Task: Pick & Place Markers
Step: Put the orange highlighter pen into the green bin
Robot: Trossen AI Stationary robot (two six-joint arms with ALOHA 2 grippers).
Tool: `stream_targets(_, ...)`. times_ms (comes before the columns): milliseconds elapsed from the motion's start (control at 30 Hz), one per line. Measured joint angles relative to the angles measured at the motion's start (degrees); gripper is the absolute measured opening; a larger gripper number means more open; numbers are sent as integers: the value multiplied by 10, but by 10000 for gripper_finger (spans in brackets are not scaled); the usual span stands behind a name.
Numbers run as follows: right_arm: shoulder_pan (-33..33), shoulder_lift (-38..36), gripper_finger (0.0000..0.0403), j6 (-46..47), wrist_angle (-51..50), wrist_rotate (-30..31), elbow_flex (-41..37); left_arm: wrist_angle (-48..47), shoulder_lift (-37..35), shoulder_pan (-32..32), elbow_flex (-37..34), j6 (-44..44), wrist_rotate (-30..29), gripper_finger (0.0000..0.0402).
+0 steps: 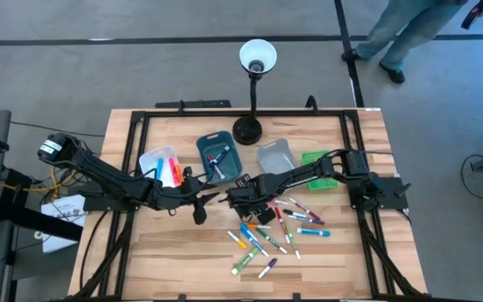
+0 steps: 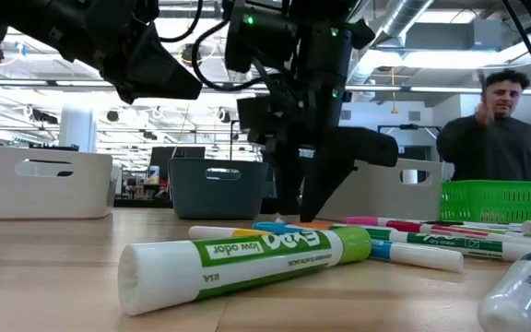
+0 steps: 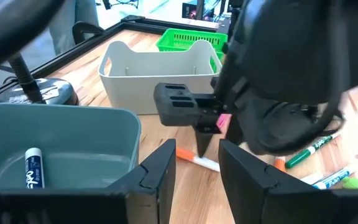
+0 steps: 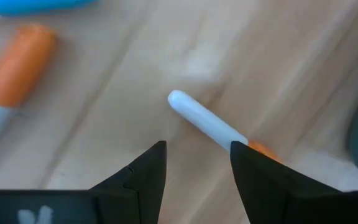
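Lying closest in the low view, a green-labelled marker (image 2: 247,261) rests on its side on the wooden worktop (image 2: 53,277), with a purple-capped marker (image 2: 524,286) at its 3 o'clock. Behind them more markers (image 1: 275,231) lie scattered; seen from above, the scatter fills the worktop's centre toward 5 o'clock.

Over the far edge of that scatter, the right pincer (image 4: 197,158) points down, its fingers spread and holding nothing. A white marker with an orange cap (image 4: 213,127) lies on the wood just ahead of the fingertips, reaching under the tip of one finger. Another orange-capped marker (image 4: 14,78) lies apart from it.

At the right pincer's 9 o'clock from above, the left pincer (image 1: 199,201) hovers with fingers spread, also empty, just beside a teal bin (image 3: 55,143) holding a blue-labelled marker (image 3: 33,168).

Farther back stand four bins in a row: a white bin (image 1: 162,164) with red and orange markers inside, the teal bin, a grey bin (image 1: 277,156) and a green basket (image 1: 319,168). A black lamp (image 1: 250,126) stands at 12 o'clock. Beyond the worktop, a person (image 2: 496,138) stands in dark clothing.
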Motion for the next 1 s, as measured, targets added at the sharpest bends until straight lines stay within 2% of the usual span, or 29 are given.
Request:
stream_targets(433, -11, 2, 168, -158, 6, 4, 24, 0, 0, -1, 0, -1, 0, 118)
stream_targets(633, -16, 2, 168, -192, 27, -5, 24, 0, 0, -2, 0, -1, 0, 118)
stream_targets(767, -16, 2, 167, -204, 41, -35, 17, 0, 0, -2, 0, -1, 0, 118)
stream_targets(1000, -17, 10, 143, -204, 52, -42, 11, 0, 0, -2, 0, -1, 0, 118)
